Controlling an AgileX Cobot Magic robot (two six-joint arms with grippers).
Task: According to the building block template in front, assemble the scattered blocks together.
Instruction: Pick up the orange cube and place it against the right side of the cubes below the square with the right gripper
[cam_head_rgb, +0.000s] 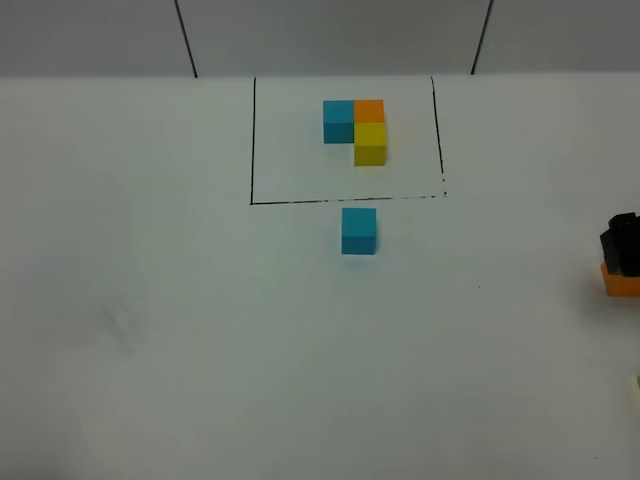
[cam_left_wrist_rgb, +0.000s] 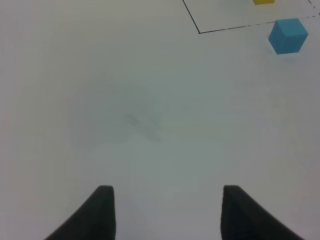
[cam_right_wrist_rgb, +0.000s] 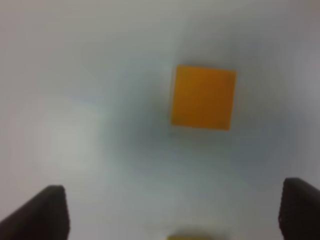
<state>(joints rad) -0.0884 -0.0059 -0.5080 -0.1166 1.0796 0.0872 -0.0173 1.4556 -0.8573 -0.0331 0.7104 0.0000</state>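
1. Exterior high view: the template (cam_head_rgb: 357, 125), a tight L of blue, orange and yellow cubes, sits inside a black outline (cam_head_rgb: 252, 140) near the middle of the far edge of the tabletop (cam_head_rgb: 150, 350). The loose blue cube (cam_head_rgb: 359, 230) stands just outside the outline's near line. The loose orange cube (cam_head_rgb: 620, 282) lies toward the tabletop's right edge, partly hidden by the right gripper (cam_head_rgb: 622, 245) poised over it.
2. Left wrist view: the left gripper (cam_left_wrist_rgb: 167, 195) has its jaws set narrow, with only bare tabletop between them. It holds nothing, and the loose blue cube is well apart from it.
3. Right wrist view: the picture is blurred. The right gripper's jaws stand wide and empty, and the loose orange cube lies ahead, clear of both fingers. A yellow sliver (cam_right_wrist_rgb: 182, 236) shows close to the jaws, but too little of it is visible to name it.
4. Handling, as a judgement: these cubes look light, rigid and smooth-sided. The best grip is squarely on two opposite flat faces at mid-height. A grip across the corners would likely let the cube twist or slip.
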